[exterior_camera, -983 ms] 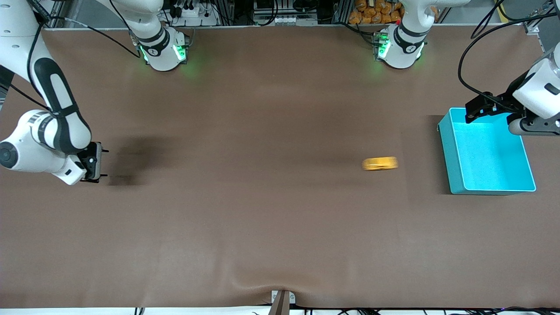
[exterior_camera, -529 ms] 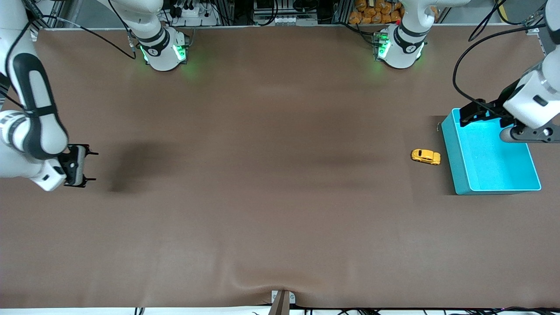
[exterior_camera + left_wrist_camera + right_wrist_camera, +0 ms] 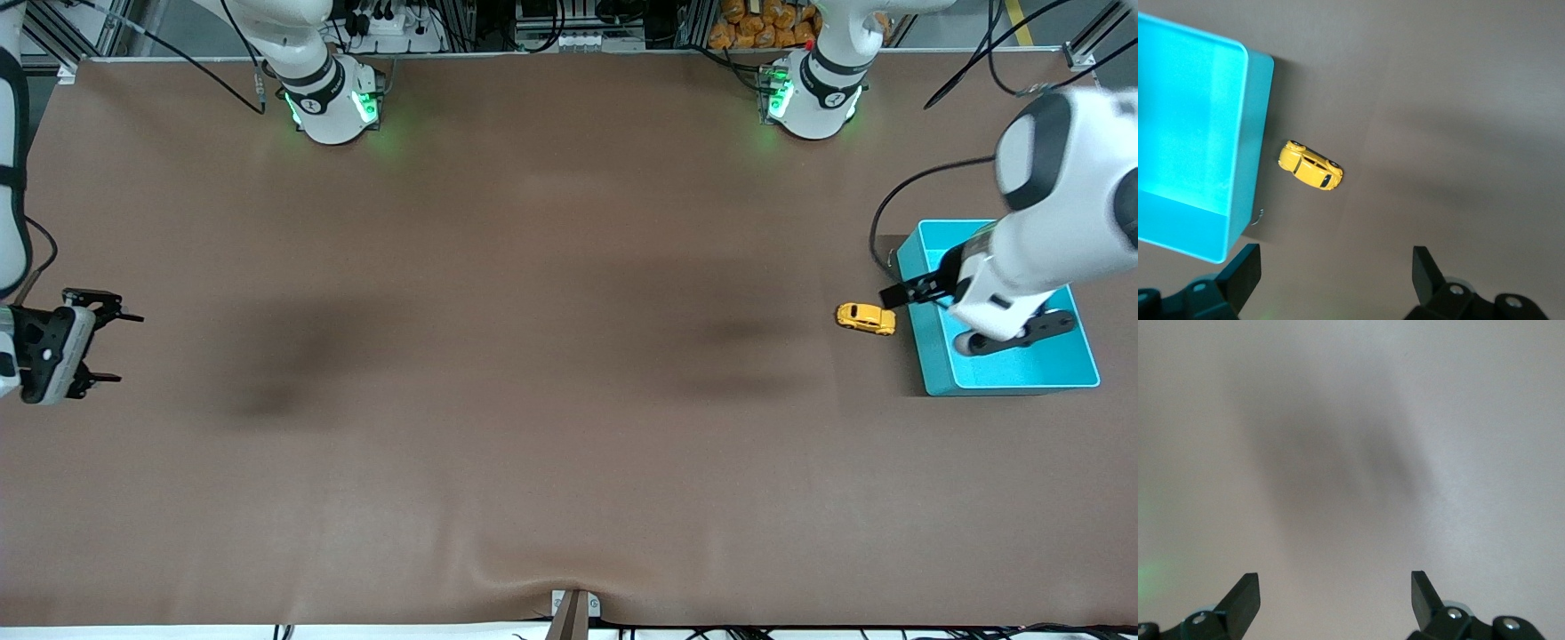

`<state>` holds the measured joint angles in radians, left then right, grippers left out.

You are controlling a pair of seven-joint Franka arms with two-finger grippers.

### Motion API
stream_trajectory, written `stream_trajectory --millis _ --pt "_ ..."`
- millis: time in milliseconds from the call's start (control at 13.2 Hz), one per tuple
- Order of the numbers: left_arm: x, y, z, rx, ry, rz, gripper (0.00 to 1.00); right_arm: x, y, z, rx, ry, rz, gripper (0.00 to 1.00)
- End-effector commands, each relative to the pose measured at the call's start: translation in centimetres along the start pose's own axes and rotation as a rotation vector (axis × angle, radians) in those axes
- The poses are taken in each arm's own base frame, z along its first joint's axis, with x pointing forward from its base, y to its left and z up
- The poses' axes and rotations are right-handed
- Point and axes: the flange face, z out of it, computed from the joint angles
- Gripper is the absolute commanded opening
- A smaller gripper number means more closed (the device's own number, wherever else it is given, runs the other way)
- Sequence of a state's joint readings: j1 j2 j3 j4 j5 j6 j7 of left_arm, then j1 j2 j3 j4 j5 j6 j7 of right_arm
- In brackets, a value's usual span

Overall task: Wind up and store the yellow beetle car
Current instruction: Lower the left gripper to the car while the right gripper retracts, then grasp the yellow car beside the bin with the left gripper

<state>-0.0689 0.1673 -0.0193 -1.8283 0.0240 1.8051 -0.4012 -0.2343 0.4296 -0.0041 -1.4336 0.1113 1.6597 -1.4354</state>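
Observation:
The yellow beetle car (image 3: 865, 318) stands on the brown table right beside the turquoise bin (image 3: 925, 356), on the side toward the right arm's end. In the left wrist view the car (image 3: 1310, 166) lies close to the bin's wall (image 3: 1257, 140); the bin is empty. My left gripper (image 3: 909, 292) is open and empty, up over the bin's edge next to the car, and its jaws stand wide apart in the left wrist view (image 3: 1335, 280). My right gripper (image 3: 116, 347) is open and empty at the right arm's end of the table, over bare cloth (image 3: 1335, 597).
A black cable (image 3: 876, 240) loops down beside the bin, farther from the front camera than the car. The two arm bases (image 3: 333, 102) (image 3: 809, 98) stand along the table's back edge. A small bracket (image 3: 573, 609) sits at the table's front edge.
The car rolled toward the bin and stopped beside it. My left gripper swung from over the bin's back corner to over its edge near the car. My right arm drew back toward its end.

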Motion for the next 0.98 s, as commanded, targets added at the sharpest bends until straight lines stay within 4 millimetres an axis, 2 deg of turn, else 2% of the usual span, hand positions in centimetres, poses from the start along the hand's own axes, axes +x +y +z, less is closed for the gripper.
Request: stream_trajectory --millis 0,303,529,756,832,908 --pt "0.5 -1.6 5.8 0.008 -0.010 -0.126 1.00 2.0 -2.1 -3.8 -0.054 -0.018 0.133 1.00" --pt "0.8 -2.5 12.8 0.011 -0.027 -0.429 1.00 5.9 -6.5 -8.6 -0.137 -0.049 0.280 1.00" --pt "1.4 -2.1 17.4 0.012 -0.023 -0.630 1.00 6.8 -8.6 -11.5 -0.188 -0.024 0.345 1.00" --pt "2.3 -3.2 20.3 0.028 -0.039 -0.725 1.00 6.9 -10.3 -13.6 -0.224 -0.010 0.337 1.00" --pt "2.4 -3.2 20.9 0.029 -0.041 -0.745 1.00 6.9 -10.4 -13.3 -0.219 -0.014 0.339 1.00" --pt "2.5 -3.3 21.4 0.029 -0.041 -0.773 1.00 6.9 -11.0 -14.0 -0.230 -0.007 0.380 1.00"
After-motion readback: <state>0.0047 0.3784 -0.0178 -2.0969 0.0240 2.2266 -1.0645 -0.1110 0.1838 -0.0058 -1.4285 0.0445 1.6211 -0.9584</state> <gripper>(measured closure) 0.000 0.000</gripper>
